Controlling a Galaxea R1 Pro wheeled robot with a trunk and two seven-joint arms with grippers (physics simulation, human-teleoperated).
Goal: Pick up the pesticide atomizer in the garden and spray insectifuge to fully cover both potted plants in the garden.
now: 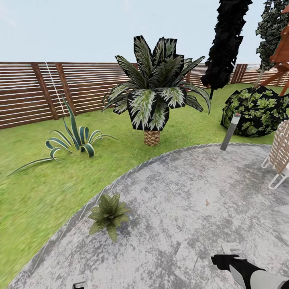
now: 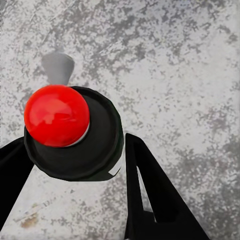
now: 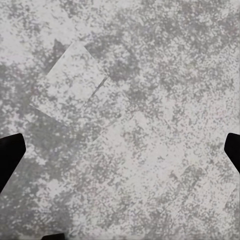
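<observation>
**Atomizer held, 1 small plant close by**

Down low in the head view: right gripper (image 1: 228,252) over the grey stone paving (image 1: 192,200), black and white arm coming in from the corner. In the right wrist view: right gripper (image 3: 120,155) spread wide, black fingertips (image 3: 10,155) far apart at both edges, bare speckled stone between them. A pale square patch with a crack line on the stone too.

In the left wrist view: left gripper (image 2: 75,165) closed around the pesticide atomizer (image 2: 72,135). Seen from the top: round black body, shiny red ball (image 2: 56,115) on it, small grey nozzle (image 2: 57,67) sticking out past the ball. Black fingers (image 2: 150,185) tight on both sides of the body. Grey stone underneath. In the head view, a tiny bit of the left gripper (image 1: 78,281) at the bottom edge.

A little farther: 1 potted plant (image 1: 109,214), a low star of pointed speckled green leaves, sitting on the paving just beside the grass edge. Ahead of the left gripper.

Farther still: green lawn (image 1: 40,188) of the garden, curling around the stone. On it, a striped agave (image 1: 74,140) and a tall palm (image 1: 154,90) with dark, white-streaked leaves. A grey post (image 1: 230,131) leaning at the paving edge. A leafy dark bush (image 1: 257,110) near it. A white woven chair (image 1: 280,154) at the side.

At the back: brown slat fence (image 1: 40,94), dark trees (image 1: 226,44), pale blue sky.
</observation>
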